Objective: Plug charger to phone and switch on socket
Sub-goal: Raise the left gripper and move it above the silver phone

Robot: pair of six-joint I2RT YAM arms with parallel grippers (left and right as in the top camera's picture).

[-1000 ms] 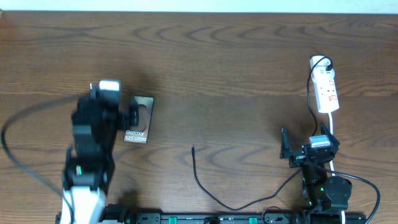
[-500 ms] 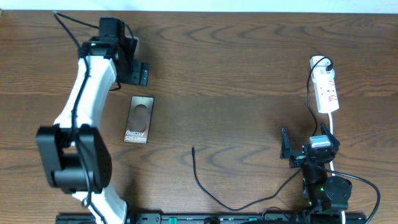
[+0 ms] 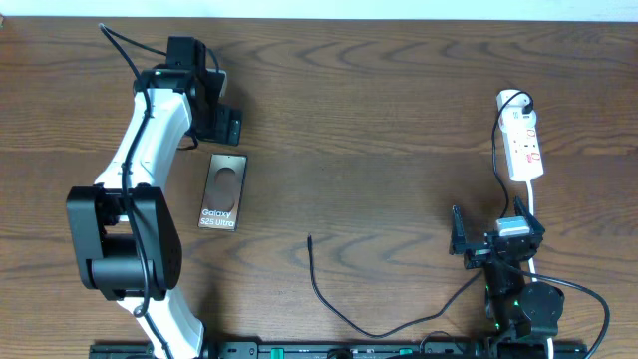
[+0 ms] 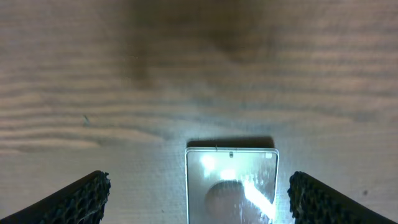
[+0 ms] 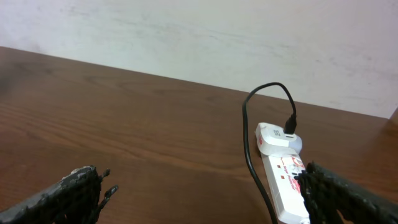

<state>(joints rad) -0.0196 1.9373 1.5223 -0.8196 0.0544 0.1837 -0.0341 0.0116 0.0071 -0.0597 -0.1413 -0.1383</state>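
Phone is lying flat at the table's left side, with the charger tip lying loose well apart from it.
Left gripper is hovering over the phone's far end, fingers spread wide and gripping nothing. Right gripper is sitting near the socket, equally wide and empty. The charger cable is running from the adapter at the socket's far end.

Left arm reaches far out, left tool spread wide; right tool gapes near its base.
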